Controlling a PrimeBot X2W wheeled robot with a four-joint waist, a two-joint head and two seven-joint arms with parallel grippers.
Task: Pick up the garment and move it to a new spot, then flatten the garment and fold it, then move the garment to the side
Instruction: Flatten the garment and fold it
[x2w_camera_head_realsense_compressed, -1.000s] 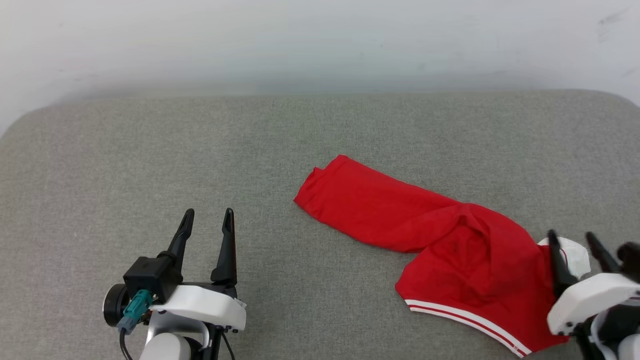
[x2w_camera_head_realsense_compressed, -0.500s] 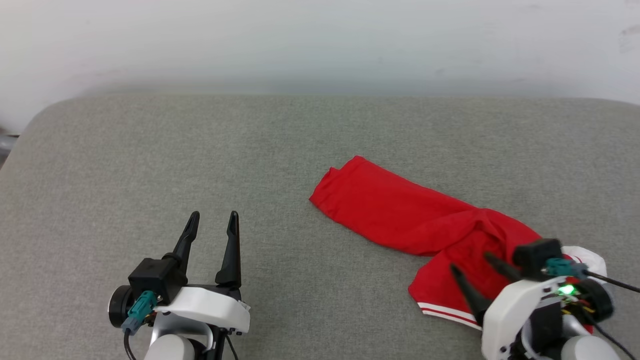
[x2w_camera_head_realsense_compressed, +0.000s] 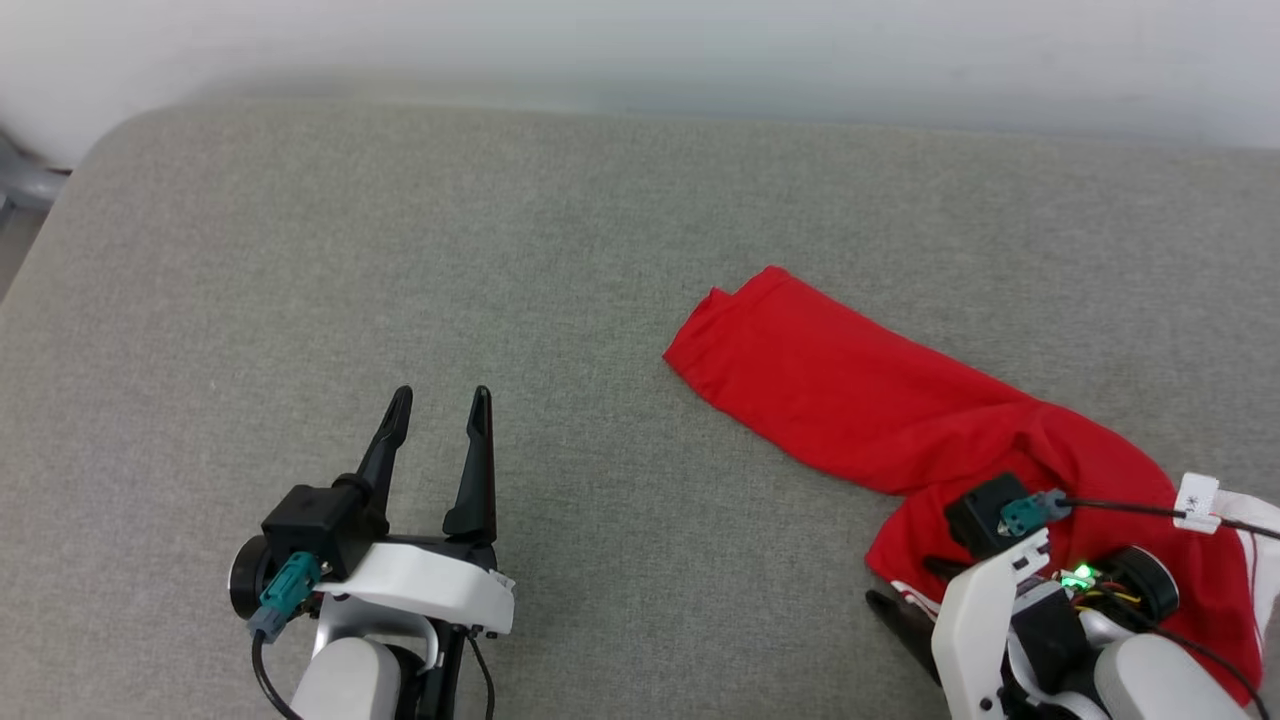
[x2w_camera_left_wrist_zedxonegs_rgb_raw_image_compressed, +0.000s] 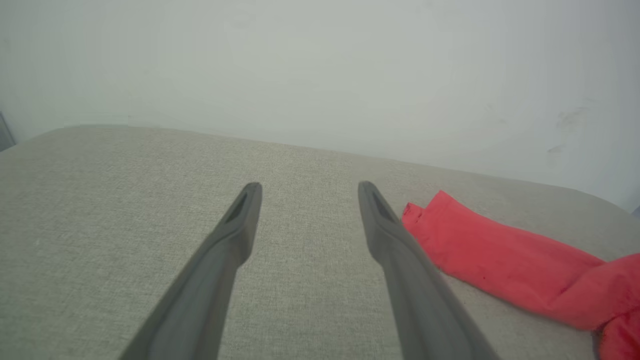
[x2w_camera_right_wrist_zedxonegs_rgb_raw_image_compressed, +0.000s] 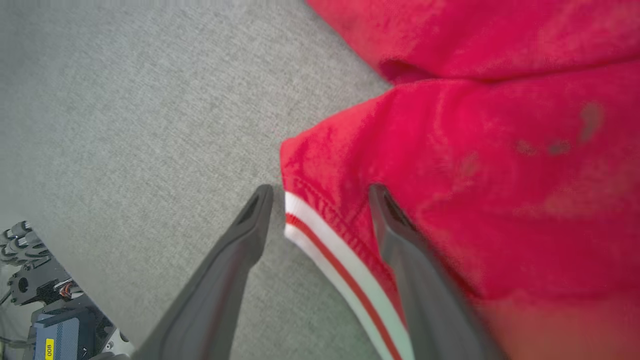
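The garment (x2w_camera_head_realsense_compressed: 860, 390) lies crumpled on the grey padded surface (x2w_camera_head_realsense_compressed: 500, 250) as a long red band running from the centre toward the lower right, with a striped hem and a bit of white sleeve (x2w_camera_head_realsense_compressed: 1262, 530) at the right edge. My right gripper (x2w_camera_head_realsense_compressed: 900, 585) is down at its near-left corner. In the right wrist view the right gripper (x2w_camera_right_wrist_zedxonegs_rgb_raw_image_compressed: 320, 192) is open, its fingers either side of the red-and-white striped hem (x2w_camera_right_wrist_zedxonegs_rgb_raw_image_compressed: 345, 260) of the garment (x2w_camera_right_wrist_zedxonegs_rgb_raw_image_compressed: 475, 150). My left gripper (x2w_camera_head_realsense_compressed: 441, 395) stands open over bare fabric, well left of the shirt. In its wrist view the left gripper (x2w_camera_left_wrist_zedxonegs_rgb_raw_image_compressed: 308, 187) holds nothing, and the garment (x2w_camera_left_wrist_zedxonegs_rgb_raw_image_compressed: 500, 255) lies to its right.
A white wall (x2w_camera_head_realsense_compressed: 640, 40) runs behind the grey surface, whose rounded far-left corner (x2w_camera_head_realsense_compressed: 120, 130) borders a grey object (x2w_camera_head_realsense_compressed: 25, 180). Parts of the robot's base (x2w_camera_right_wrist_zedxonegs_rgb_raw_image_compressed: 40, 300) show beyond the surface's near edge in the right wrist view.
The head camera has shifted. My right gripper has swung from the garment's right side, pointing up, to its near-left hem corner and now straddles it. The left gripper has kept its place.
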